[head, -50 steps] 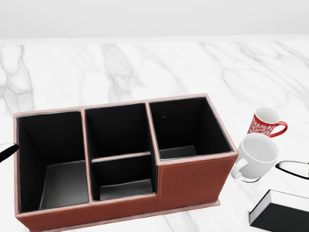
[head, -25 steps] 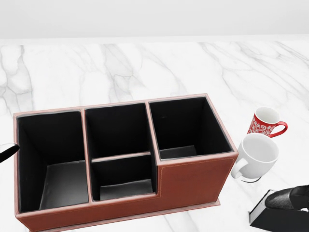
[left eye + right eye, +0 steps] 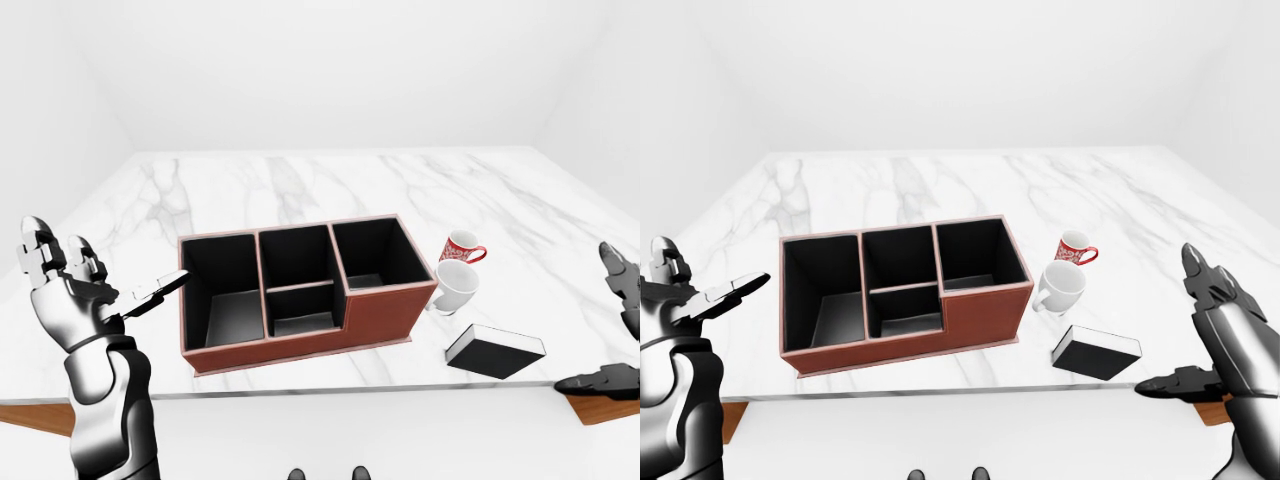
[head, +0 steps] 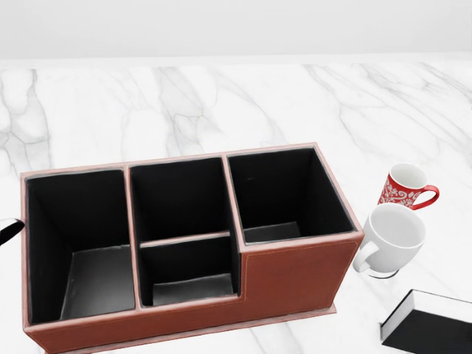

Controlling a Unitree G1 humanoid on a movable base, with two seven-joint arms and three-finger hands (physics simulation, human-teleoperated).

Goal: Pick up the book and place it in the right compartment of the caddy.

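The book (image 3: 495, 351), black with white page edges, lies flat on the marble table to the right of the caddy, near the table's lower edge in the left-eye view; the head view shows it at the bottom right corner (image 4: 431, 328). The red-brown caddy (image 3: 380, 315) has black compartments, and its right compartment (image 4: 284, 195) holds nothing. My right hand (image 3: 1200, 330) hangs open to the right of the book, off the table's edge, touching nothing. My left hand (image 3: 100, 272) stands open left of the caddy, fingers up and thumb toward it.
A red patterned mug (image 4: 404, 186) and a white mug (image 4: 391, 237) stand between the caddy's right end and the book. The marble tabletop (image 3: 300, 185) stretches away above the caddy. The table's near edge (image 3: 330, 388) runs just below the book.
Half a second ago my right hand lay over the book at the head view's bottom right; it has now pulled out of that view. Book, caddy and mugs have not moved.
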